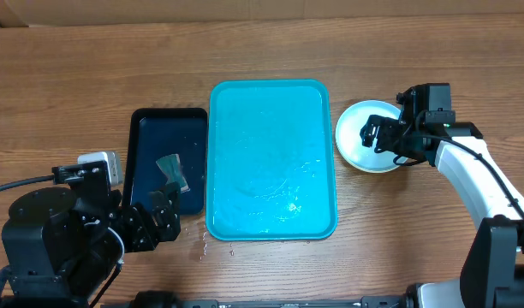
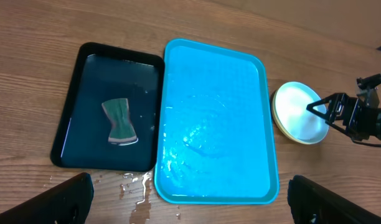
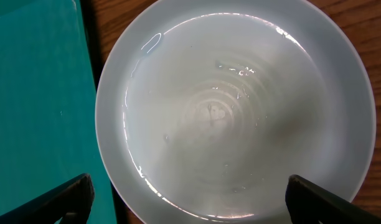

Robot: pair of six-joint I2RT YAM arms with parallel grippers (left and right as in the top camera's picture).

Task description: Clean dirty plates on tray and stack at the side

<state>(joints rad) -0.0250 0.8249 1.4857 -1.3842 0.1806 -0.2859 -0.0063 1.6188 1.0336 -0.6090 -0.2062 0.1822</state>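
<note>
Wooden table [image 1: 74, 77], wet blue tray [image 1: 272, 158] at centre. Plates [image 1: 354, 137] stacked just right of it, right gripper [image 1: 375, 134] spread above. Only the left wrist view shows a yellow rim [image 2: 275, 118] beneath. Left gripper [image 1: 155, 221] spread, near-left.

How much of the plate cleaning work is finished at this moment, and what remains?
It looks nearly finished. Done: the blue tray holds no plates, only water, and the plates sit stacked on the table to its right; the top one looks clean. In hand: nothing; the right pincer hangs open over the stack. Left: probably only to withdraw; the sponge lies in the black tray.
</note>
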